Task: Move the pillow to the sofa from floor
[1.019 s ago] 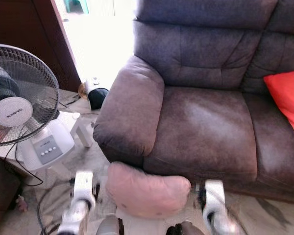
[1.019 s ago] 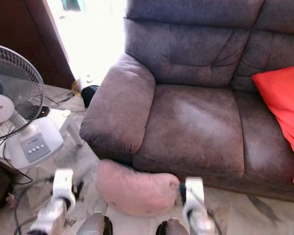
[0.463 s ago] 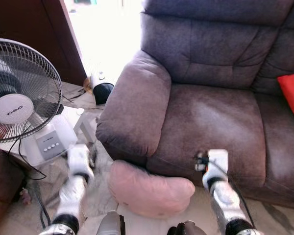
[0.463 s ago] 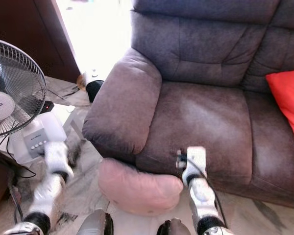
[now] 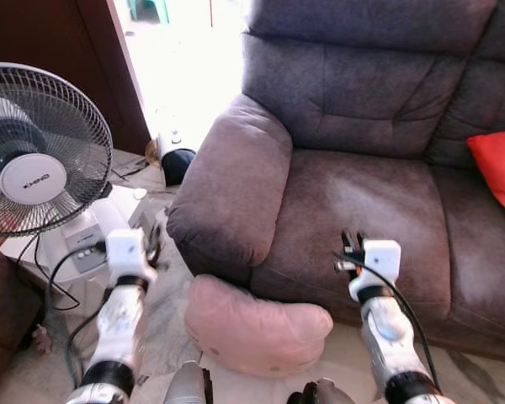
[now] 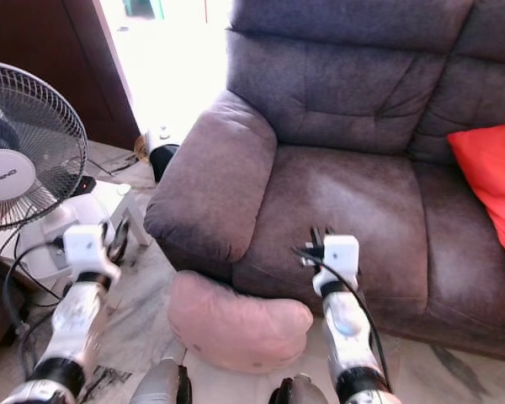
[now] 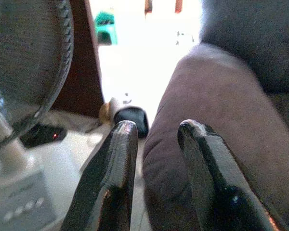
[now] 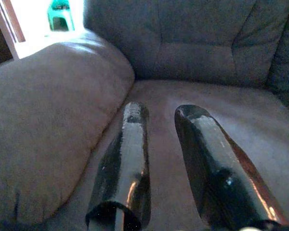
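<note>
You are looking at a pink pillow (image 5: 254, 326) lying on the floor (image 5: 164, 286), pressed against the front of the grey sofa (image 5: 353, 198) just below its armrest (image 5: 231, 189). It is looking soft and light, so expect it to squash and sag under a pinch; you are better off squeezing it between both arms at its 2 ends than nipping 1 corner. The left end effector (image 5: 154, 243) is hovering beside the fan (image 5: 40, 151), its fingers slightly spread with nothing between them. The right end effector (image 5: 350, 244) is hanging over the seat's front edge, fingers likewise parted and empty. Compared with 1.0 s ago, both arms are standing higher: they were low at either side of the pillow and are now raised above it, and the head camera is sitting a little differently too. A red cushion (image 5: 498, 172) is resting at the sofa's far right.
</note>
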{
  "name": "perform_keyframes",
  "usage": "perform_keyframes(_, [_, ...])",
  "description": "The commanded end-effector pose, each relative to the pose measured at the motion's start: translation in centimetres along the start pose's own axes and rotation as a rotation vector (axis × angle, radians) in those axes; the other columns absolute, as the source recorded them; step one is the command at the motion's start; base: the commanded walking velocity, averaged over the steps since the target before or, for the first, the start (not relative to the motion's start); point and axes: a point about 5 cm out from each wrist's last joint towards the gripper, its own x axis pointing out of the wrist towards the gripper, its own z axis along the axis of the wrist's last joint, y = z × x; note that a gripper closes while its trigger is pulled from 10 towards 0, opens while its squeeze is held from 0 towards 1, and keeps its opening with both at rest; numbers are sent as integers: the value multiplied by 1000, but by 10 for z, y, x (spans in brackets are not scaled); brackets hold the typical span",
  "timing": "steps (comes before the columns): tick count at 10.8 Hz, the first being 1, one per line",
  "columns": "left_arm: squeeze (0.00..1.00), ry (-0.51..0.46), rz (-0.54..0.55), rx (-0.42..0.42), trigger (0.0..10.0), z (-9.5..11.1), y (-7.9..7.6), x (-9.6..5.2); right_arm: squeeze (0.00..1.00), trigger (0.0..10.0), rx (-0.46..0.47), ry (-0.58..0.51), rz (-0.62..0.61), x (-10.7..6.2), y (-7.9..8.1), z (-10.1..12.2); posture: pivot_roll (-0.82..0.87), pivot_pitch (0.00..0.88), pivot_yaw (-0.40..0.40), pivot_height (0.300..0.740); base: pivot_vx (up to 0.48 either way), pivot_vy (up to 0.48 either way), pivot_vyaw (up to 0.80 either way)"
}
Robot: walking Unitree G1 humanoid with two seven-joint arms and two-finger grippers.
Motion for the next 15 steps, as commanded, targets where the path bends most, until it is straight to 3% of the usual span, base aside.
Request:
perform_keyframes(1, [0,-14,-32,10,10000,6,-5,5,0,10000,11,-26,-5,5,2,7,132,155,1,662,0,0,0])
perform_keyframes(4, [0,-10,-45,-14,10000,8,-7,6,0,10000,-18,-26,10,9,5,12,141,193,-4,662,0,0,0])
perform_keyframes(8, [0,48,-93,-39,10000,2,-15,7,0,10000,-53,29,-76,5,-14,3,134,214,0,662,0,0,0])
perform_keyframes(11, [0,40,-96,-42,10000,5,-14,10,0,10000,-53,36,-83,11,-11,6,145,198,3,662,0,0,0])
perform_keyframes(13, [0,41,-94,-41,10000,5,-12,9,0,10000,-44,28,-72,13,-6,8,145,184,4,627,0,0,0])
perform_keyframes(15, [0,45,-98,-41,10000,4,-14,9,0,10000,-22,42,-90,12,-7,6,149,172,3,623,0,0,0])
